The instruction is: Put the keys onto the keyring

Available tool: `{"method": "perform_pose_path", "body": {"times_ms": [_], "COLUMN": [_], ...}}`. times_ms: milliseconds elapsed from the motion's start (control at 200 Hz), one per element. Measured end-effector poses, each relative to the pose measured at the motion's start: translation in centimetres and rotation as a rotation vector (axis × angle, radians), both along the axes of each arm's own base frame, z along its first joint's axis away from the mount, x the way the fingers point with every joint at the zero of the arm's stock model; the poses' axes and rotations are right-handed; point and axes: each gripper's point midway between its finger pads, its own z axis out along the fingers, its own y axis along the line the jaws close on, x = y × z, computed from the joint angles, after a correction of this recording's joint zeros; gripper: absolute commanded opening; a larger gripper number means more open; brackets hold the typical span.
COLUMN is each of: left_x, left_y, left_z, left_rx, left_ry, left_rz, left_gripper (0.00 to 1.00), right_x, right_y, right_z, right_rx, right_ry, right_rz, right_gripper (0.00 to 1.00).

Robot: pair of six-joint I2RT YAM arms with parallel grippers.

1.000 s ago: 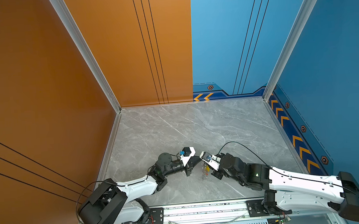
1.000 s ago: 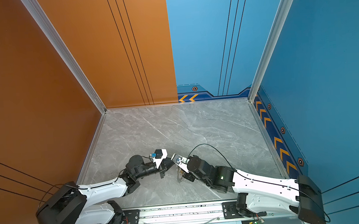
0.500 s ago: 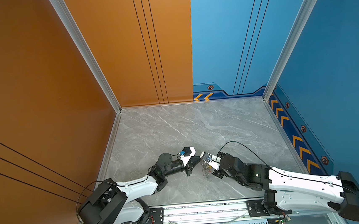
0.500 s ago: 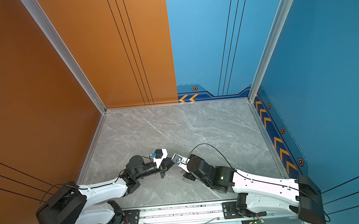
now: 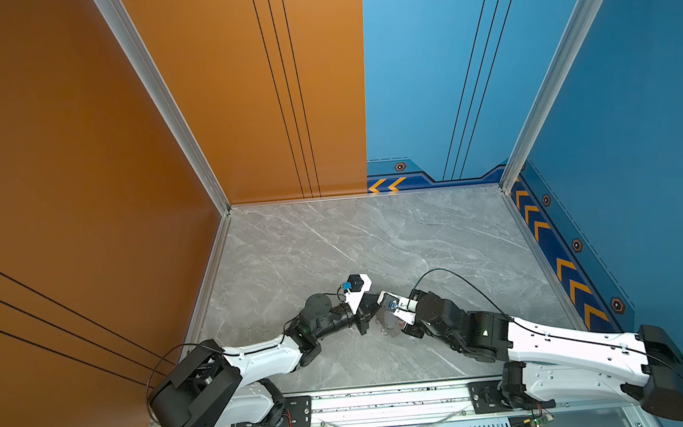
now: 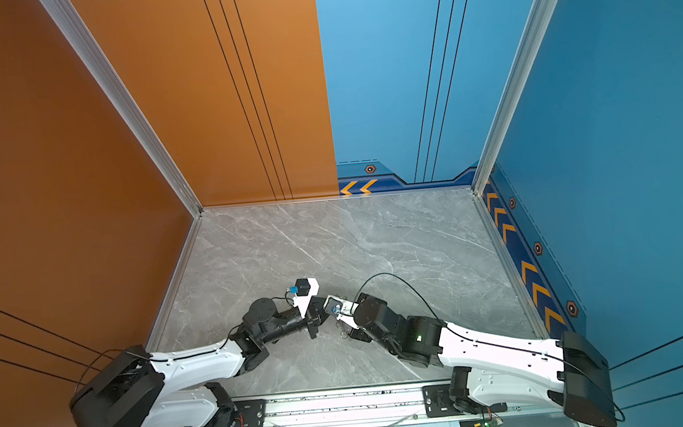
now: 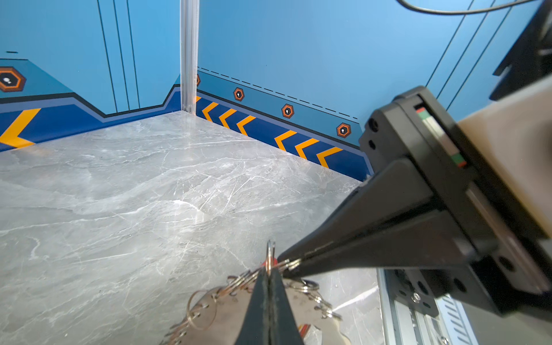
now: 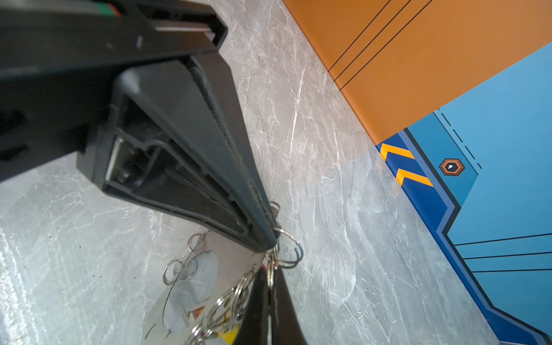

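I'm looking down at a grey marble tabletop (image 5: 334, 244) boxed in by an orange wall (image 5: 77, 160) and a blue wall (image 5: 636, 116). In both top views the left arm (image 5: 259, 356) and the right arm (image 5: 558, 343) meet nose to nose near the front middle. The keys (image 5: 389, 328) are a small silvery bunch right under that meeting point, too small for me to sort out from here.

On the left wrist camera, the left gripper (image 7: 269, 270) is clenched on the keyring (image 7: 270, 249), which stands edge-on between its tips. The right gripper (image 7: 285, 263) comes in from the side, pinched tight on a small ring (image 7: 293, 263) touching the keyring. A chain of rings (image 7: 239, 279) trails off toward the keys' metal.

On the right wrist camera I get the same knot. Both grippers are closed tip to tip at the keyring (image 8: 291, 251). The keys hang just beside my right fingers (image 8: 283, 313), with a yellow head (image 8: 231, 333) and a pale tag (image 8: 194, 283) over the marble.
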Motion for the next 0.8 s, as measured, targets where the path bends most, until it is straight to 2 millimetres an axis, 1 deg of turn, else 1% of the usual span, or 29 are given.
{"method": "perform_pose_path", "body": {"times_ms": [245,480,571,666,726,796], "left_x": [0.9,1.5,1.6,1.7,1.8,2.0], "left_y": [0.2,0.2,0.0,-0.1,-0.1,0.0], "left_z": [0.8,2.1,2.2,2.4,2.6,2.8], "left_rx": [-0.066,-0.156,-0.183,-0.202,-0.211,-0.221], "left_ry": [0.058,0.086,0.092,0.091,0.086,0.079], "left_rz": [0.085,0.11,0.109,0.105,0.11,0.122], "left_gripper": [0.0,0.0,0.0,0.0,0.0,0.0], "right_x": [0.6,1.1,1.2,1.2,0.7,0.1], "right_y": [0.2,0.1,-0.1,-0.1,0.1,0.0], "right_z": [0.6,1.8,2.0,2.2,2.4,3.1], "right_rx": [0.039,0.121,0.135,0.149,0.171,0.214], "right_ry": [-0.026,-0.044,-0.046,-0.042,-0.025,-0.004], "right_rz": [-0.02,-0.039,-0.046,-0.045,-0.015,0.019], "right_gripper": [0.0,0.0,0.05,0.13,0.17,0.23]}}
